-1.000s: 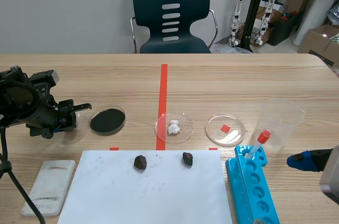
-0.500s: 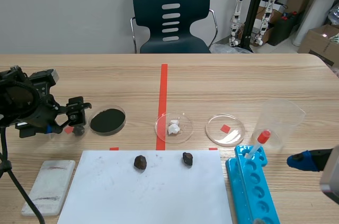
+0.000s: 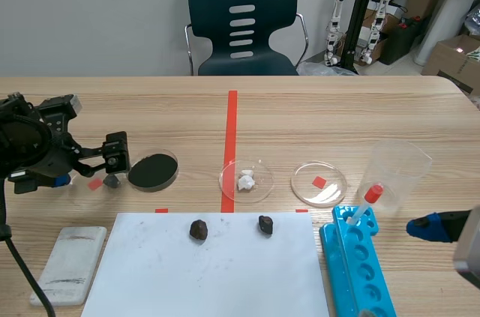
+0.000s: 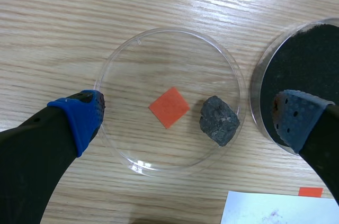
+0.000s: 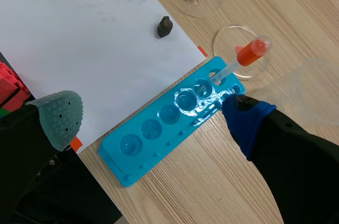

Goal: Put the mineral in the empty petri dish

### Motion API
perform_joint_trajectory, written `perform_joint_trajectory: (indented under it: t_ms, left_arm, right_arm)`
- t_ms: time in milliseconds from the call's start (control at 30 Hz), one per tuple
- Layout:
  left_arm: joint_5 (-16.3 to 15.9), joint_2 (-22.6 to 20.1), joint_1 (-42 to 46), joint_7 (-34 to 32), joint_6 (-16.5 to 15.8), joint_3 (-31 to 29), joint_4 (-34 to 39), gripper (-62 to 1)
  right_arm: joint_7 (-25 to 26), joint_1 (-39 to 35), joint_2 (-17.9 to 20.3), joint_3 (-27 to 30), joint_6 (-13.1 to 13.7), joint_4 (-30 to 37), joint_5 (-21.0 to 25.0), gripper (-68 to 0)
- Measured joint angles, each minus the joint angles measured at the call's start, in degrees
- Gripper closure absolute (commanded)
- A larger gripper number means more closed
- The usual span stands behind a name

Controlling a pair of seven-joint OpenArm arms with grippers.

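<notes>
Wooden table (image 3: 337, 115) carries the work. Just beside the dish of black powder (image 4: 307, 70), the dark stone (image 4: 219, 120) lies inside the clear dish (image 4: 148, 70). It looks hard, rough and heavy for its size, so a pinch across its broad sides seems best. Over it hangs the left gripper (image 4: 190, 115), fingers wide apart; the right gripper (image 5: 152, 114) is spread too, holding nothing. The stone's underside is hidden, and the clear rim is hard to trace.
</notes>
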Motion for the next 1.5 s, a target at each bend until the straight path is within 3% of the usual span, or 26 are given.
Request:
perform_joint_trajectory:
  t_ms: [567,1500]
  left_arm:
    - [-3.85,-2.51,1.95,-0.02,-1.31,0.02,0.26,-62.3]
    - [-3.85,-2.49,1.92,-0.04,-1.33,0.02,0.26,-62.3]
  right_arm:
    - [0.0,0.0,0.0,0.0,0.0,0.0,0.0,-54.7]
    - [0.0,0.0,0.0,0.0,0.0,0.0,0.0,-54.7]
